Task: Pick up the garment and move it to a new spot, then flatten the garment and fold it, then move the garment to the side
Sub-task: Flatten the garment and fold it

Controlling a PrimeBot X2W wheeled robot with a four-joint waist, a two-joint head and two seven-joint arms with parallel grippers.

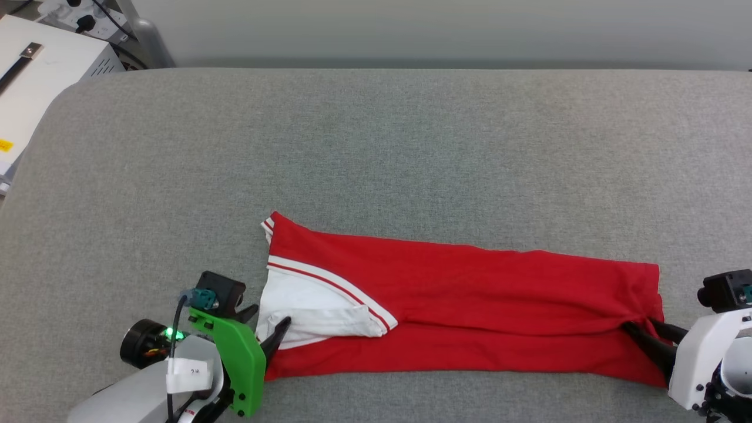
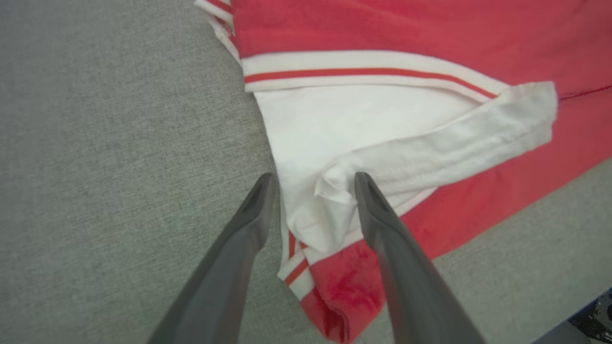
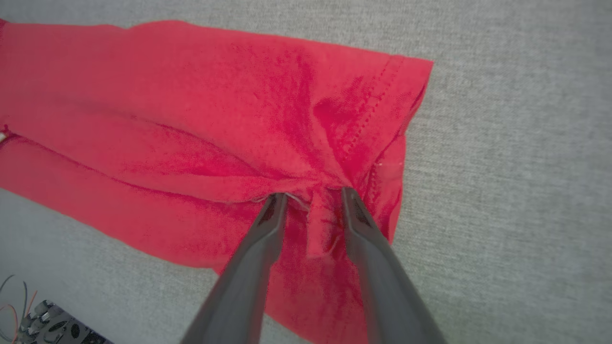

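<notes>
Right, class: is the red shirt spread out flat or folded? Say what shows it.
Folded: the garment lies as a long narrow band, layers doubled lengthwise, white sleeve tucked over the red.

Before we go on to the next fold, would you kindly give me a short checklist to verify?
1. The garment lies in a long strip, wholly on the grey table: ok.
2. Left gripper closed on the white sleeve: not ok, jaws open astride its edge.
3. Right gripper firmly holding its end of the strip: not ok, jaws open; a red fold sits between its fingers.
4. White sleeve flat: not ok, crumpled.
</notes>
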